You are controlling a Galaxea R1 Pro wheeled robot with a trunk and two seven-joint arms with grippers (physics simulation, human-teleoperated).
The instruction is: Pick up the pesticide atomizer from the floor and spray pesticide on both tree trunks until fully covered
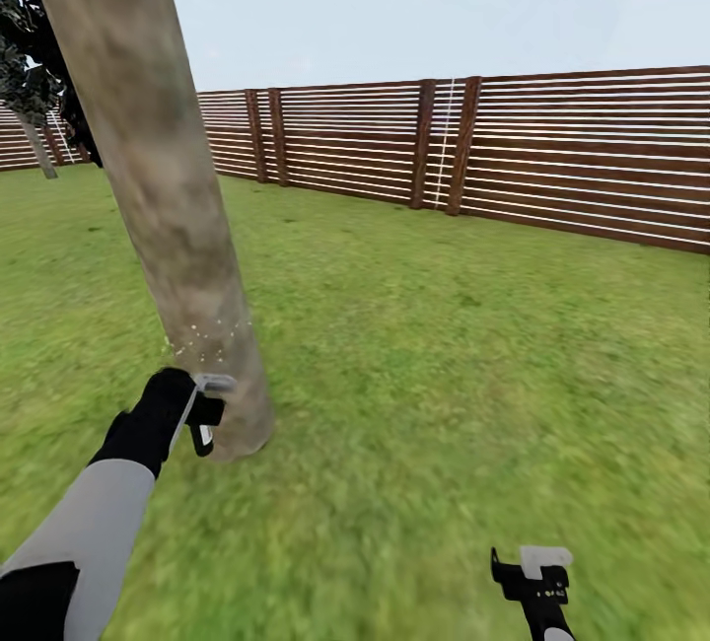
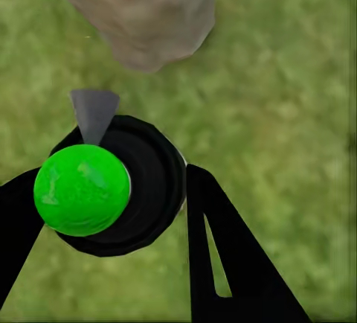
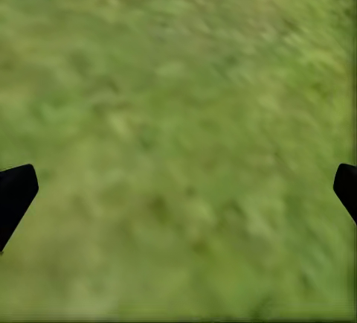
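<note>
A wide green lawn (image 1: pixel 473 345) is stretching back to a brown horizontal-slat wooden fence (image 1: pixel 582 153) under a pale blue sky. A thick, branchless, mottled grey-tan tree trunk (image 1: pixel 163 178) is rising from the grass at the left of your head view, leaning across the frame; dark foliage (image 1: pixel 30 49) and a second, thinner trunk (image 1: pixel 39 150) are showing behind it at the far left. Small white specks (image 1: pixel 202 337) are dotting the bark low on the near trunk.

You are holding your left gripper (image 1: pixel 202 414), black on a grey-sleeved arm, just beside the base of that trunk. In the left wrist view, its two black fingers (image 2: pixel 223 248) are closing on either side of the pesticide atomizer (image 2: pixel 111 189), a round black body with a bright green dome on top and a grey wedge-shaped nozzle (image 2: pixel 94 113) pointing toward the trunk's foot (image 2: pixel 141 18). The fingers are pressing against the black body, so the atomizer is sitting in your left hand, off the grass.

Your right gripper (image 1: pixel 532 572) is hanging low over bare grass at the lower right of the head view, well apart from the trunk. In the right wrist view its black fingertips (image 3: pixel 15 193) are standing far apart at opposite edges, spread wide and holding nothing, with blurred green grass (image 3: pixel 178 144) between them.
</note>
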